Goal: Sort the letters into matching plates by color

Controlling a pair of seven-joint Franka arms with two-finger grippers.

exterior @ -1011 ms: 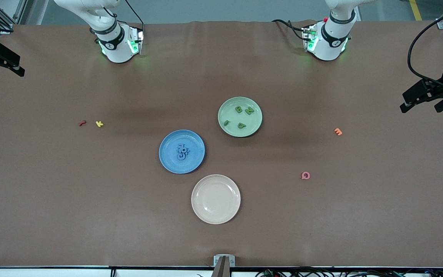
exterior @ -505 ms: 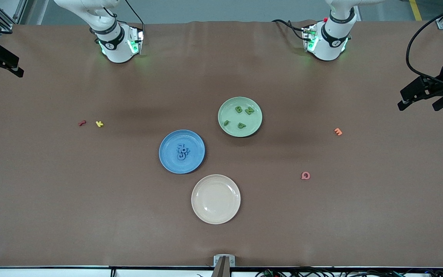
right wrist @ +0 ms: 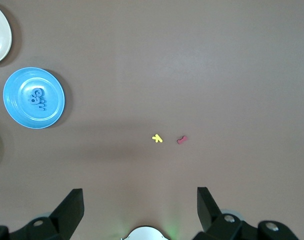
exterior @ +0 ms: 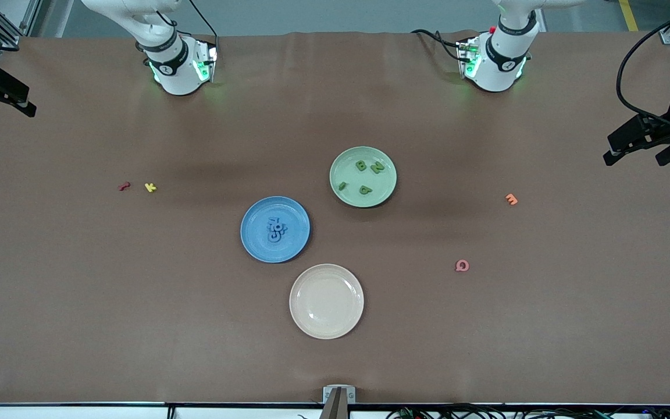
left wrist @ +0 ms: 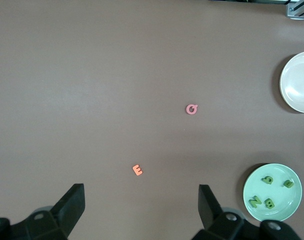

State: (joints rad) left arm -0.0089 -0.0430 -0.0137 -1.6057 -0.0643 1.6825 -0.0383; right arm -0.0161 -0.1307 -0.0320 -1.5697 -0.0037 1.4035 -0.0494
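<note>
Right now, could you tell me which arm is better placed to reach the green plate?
Left: the green plate lies nearer the left arm's base, and the open left gripper has it in view; the right gripper waits open.

Three round shallow plates: one blue plate [exterior: 275,229], one mint green plate [exterior: 363,176], one cream plate [exterior: 326,301]. Four green toy letters [exterior: 361,166], a cluster of blue toy letters [exterior: 276,229], and one each of red letter [exterior: 124,186], yellow letter [exterior: 150,187], orange letter [exterior: 511,199], pink letter [exterior: 462,265].
</note>
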